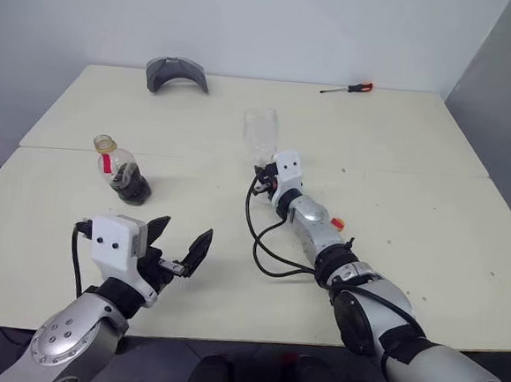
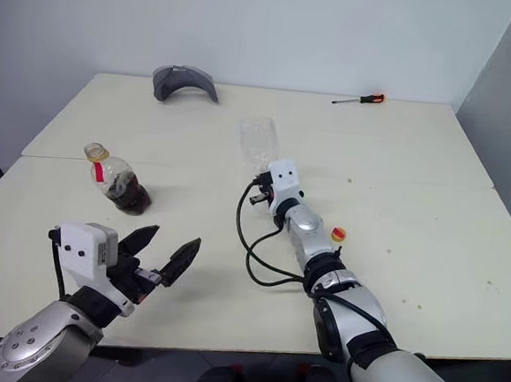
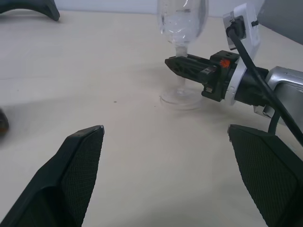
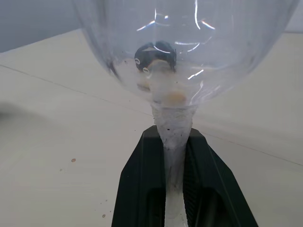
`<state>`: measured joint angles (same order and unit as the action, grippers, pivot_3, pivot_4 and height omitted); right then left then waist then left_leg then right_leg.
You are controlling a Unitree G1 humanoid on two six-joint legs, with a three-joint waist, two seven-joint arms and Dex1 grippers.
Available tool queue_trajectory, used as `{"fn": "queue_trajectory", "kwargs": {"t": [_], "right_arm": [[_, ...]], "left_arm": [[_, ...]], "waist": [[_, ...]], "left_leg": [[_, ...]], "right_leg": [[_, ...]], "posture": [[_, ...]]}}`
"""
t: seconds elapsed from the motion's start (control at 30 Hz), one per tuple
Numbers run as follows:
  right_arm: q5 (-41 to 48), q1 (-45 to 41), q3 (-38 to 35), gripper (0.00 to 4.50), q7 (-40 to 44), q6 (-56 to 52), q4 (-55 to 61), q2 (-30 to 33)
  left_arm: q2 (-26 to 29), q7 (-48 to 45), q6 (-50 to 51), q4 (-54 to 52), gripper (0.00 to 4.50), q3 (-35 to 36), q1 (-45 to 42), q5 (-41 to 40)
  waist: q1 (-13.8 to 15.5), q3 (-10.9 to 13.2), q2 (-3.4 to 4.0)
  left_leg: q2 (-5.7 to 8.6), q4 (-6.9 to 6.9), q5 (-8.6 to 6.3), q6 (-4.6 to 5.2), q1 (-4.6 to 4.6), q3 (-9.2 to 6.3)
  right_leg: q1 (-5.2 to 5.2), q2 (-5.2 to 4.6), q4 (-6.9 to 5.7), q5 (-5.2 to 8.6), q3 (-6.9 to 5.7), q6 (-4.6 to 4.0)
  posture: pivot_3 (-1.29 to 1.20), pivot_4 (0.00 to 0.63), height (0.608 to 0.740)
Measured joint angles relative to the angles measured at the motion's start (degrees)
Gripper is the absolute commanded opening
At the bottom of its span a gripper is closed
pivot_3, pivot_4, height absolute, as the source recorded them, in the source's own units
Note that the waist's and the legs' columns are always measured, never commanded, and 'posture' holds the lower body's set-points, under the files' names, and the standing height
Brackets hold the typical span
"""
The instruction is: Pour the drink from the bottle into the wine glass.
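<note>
Right gripper [image 4: 174, 156] clamped on wine glass [image 1: 261, 136] stem, left gripper [image 1: 178, 246] agape; bottle [image 1: 121, 171] red tag seemingly unlettered.

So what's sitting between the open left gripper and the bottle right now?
Nothing: in the left eye view only bare table lies between the left gripper and the bottle, which stands upright on the tabletop.

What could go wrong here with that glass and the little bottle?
The right tool pinches only the thin stem of the wine glass, so the tall glass could tip. The bottle stands uncapped and upright with the drink inside, so a clumsy grab by the open left tool might spill it.
</note>
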<state>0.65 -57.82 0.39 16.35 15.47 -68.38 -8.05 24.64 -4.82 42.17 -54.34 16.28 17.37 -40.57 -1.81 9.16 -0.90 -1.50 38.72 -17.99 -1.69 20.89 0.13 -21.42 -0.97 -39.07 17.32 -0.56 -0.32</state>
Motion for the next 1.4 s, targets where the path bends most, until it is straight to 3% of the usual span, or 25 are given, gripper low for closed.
{"fn": "queue_trajectory", "kwargs": {"t": [0.53,1.03,1.4], "right_arm": [[-1.74,5.61,4.29,0.17,9.32,-9.53,13.16,6.43],[-0.45,1.21,1.26,0.17,5.53,-8.11,6.86,1.84],[-2.38,1.19,3.30,0.17,4.63,-4.67,5.03,0.29]], "left_arm": [[0.83,3.00,1.80,-1.28,4.50,0.19,-3.63,-2.29],[0.85,3.17,2.26,-1.09,4.50,0.91,-2.99,-2.25],[0.82,4.17,2.13,-1.03,4.50,1.13,-3.28,-1.67]], "waist": [[0.27,-0.04,-0.01],[-0.11,0.12,0.04],[-0.03,0.15,0.04]], "left_leg": [[0.01,0.00,0.00,0.01,-0.05,-0.04],[-0.01,-0.07,0.00,0.00,0.03,0.03],[-0.02,-0.33,0.02,-0.04,0.03,0.05]], "right_leg": [[0.08,0.00,0.02,0.00,-0.02,0.00],[-0.06,0.00,0.08,0.00,0.02,0.00],[-0.16,0.00,0.13,0.03,0.01,-0.04]], "posture": [[0.00,0.150,0.740],[0.00,0.150,0.740],[0.00,0.150,0.740]]}}
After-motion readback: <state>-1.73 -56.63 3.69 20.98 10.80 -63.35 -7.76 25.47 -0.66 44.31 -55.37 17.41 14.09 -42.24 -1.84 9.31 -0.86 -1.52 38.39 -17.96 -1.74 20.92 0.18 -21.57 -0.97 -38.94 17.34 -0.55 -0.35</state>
